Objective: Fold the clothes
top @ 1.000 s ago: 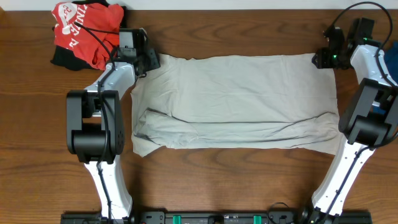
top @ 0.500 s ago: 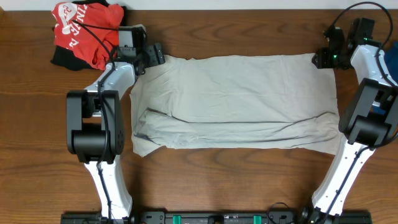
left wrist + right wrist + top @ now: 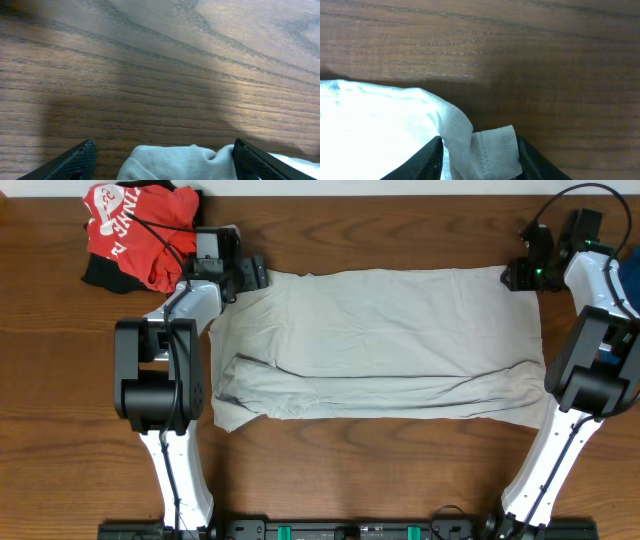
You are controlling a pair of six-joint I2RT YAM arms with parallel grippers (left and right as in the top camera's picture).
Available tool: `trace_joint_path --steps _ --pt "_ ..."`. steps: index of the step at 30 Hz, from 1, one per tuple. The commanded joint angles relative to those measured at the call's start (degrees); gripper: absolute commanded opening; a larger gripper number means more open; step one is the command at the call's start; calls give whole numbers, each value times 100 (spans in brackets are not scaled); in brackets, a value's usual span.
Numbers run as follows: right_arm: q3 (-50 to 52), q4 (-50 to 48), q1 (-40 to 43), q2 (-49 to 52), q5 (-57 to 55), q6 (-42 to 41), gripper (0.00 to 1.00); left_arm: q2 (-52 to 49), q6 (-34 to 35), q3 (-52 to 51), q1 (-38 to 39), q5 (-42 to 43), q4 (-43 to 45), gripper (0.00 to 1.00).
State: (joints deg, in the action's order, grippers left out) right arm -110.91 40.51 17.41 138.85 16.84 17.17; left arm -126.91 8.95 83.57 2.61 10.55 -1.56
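The clothes (image 3: 375,340), one pale beige shirt, lie flat across the middle of the table in a wide band with a long crease along the lower part. My left gripper (image 3: 247,275) is at the shirt's far left corner, open. In the left wrist view its fingers (image 3: 80,161) stand wide apart, and a bunched fold of the clothes (image 3: 175,161) lies loose between them on the wood. My right gripper (image 3: 516,275) is at the far right corner. There it (image 3: 479,145) is part open around a folded hem of the clothes (image 3: 492,147).
A red garment with white lettering (image 3: 130,222) lies bunched on dark cloth at the far left corner of the table, just behind my left arm. Bare wood table (image 3: 380,470) runs along the front, between the two arm bases.
My left gripper has opened wider at the shirt's far left corner, which lies on the table. The right gripper and the shirt have not moved.
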Motion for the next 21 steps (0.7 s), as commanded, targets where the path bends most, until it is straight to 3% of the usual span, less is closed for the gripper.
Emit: trace_joint_path --steps 1,4,16,21 --pt "20 109 15 219 9 -39 44 -195 -35 31 37 81 -44 87" --pt "20 107 15 219 9 -39 43 -195 -35 31 35 81 -55 77" --pt "15 131 20 216 11 -168 6 -44 -33 33 35 79 -50 30" --pt "7 131 20 216 11 -219 1 155 -31 31 35 79 -81 15"
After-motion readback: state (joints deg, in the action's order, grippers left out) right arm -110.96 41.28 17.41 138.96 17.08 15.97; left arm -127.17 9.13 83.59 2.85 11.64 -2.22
